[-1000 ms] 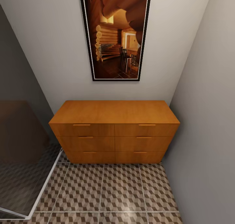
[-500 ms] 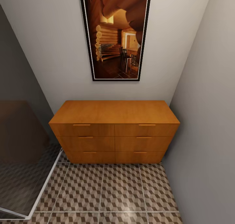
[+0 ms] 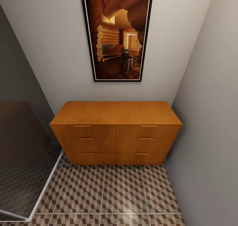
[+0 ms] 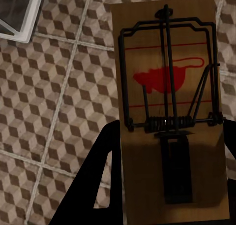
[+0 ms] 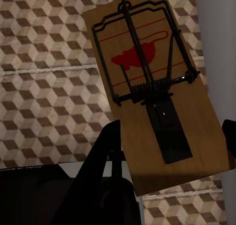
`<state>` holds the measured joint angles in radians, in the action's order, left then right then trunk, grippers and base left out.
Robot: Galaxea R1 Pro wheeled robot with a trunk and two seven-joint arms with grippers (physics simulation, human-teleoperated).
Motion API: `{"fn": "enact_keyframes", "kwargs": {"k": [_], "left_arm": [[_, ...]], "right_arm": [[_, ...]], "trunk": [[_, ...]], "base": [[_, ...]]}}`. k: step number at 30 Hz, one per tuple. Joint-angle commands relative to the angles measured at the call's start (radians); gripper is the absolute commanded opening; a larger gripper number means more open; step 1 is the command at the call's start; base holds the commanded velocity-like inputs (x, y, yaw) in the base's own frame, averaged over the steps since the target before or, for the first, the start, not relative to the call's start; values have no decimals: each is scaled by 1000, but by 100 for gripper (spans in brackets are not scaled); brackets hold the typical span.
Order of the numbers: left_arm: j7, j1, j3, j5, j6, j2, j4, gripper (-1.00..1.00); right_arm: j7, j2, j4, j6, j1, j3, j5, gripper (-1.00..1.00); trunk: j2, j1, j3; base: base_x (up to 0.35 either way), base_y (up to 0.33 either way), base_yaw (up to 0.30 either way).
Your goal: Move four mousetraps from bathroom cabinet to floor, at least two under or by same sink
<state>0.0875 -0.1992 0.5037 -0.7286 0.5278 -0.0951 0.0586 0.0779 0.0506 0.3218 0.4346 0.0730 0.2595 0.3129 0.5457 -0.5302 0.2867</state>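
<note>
1. Left tool (image 4: 167,185): its dark fingers (image 4: 101,185) are clamped on the near end of one mousetrap (image 4: 169,77), which hangs flat-faced above the bathroom floor (image 4: 54,97), spring bar and red mark plain to see.
2. Right tool (image 5: 167,151): it grips a second mousetrap (image 5: 147,82) the same way by its near end, tilted a little, over the tiles (image 5: 44,62) and close to a pale wall.
3. Farther off, in the head view, the cabinet (image 3: 115,130) stands against the back wall with all six drawers shut, its top bare, a framed picture (image 3: 117,34) above it and the glass shower wall (image 3: 23,160) to the left.
4. Nothing in the head view has shifted over the last second: the robot is standing still.
5. Judgement: two traps are in hand and not yet set down; the next job is to carry them to the sink, then fetch the other two.
</note>
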Motion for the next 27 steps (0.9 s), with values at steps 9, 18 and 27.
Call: {"fn": "enact_keyframes", "kwargs": {"k": [9, 18, 27], "left_arm": [[14, 0, 9, 3, 2, -1, 1, -100], [14, 0, 9, 3, 2, -1, 0, -100], [14, 0, 9, 3, 2, -1, 0, -100]], "right_arm": [[8, 1, 0, 3, 1, 9, 6, -100], [10, 1, 0, 3, 1, 7, 6, -100], [13, 0, 0, 1, 1, 7, 6, -100]], "trunk": [[1, 0, 1], [1, 0, 1], [1, 0, 3]], "base": [[0, 0, 0], [0, 0, 0], [0, 0, 60]]}}
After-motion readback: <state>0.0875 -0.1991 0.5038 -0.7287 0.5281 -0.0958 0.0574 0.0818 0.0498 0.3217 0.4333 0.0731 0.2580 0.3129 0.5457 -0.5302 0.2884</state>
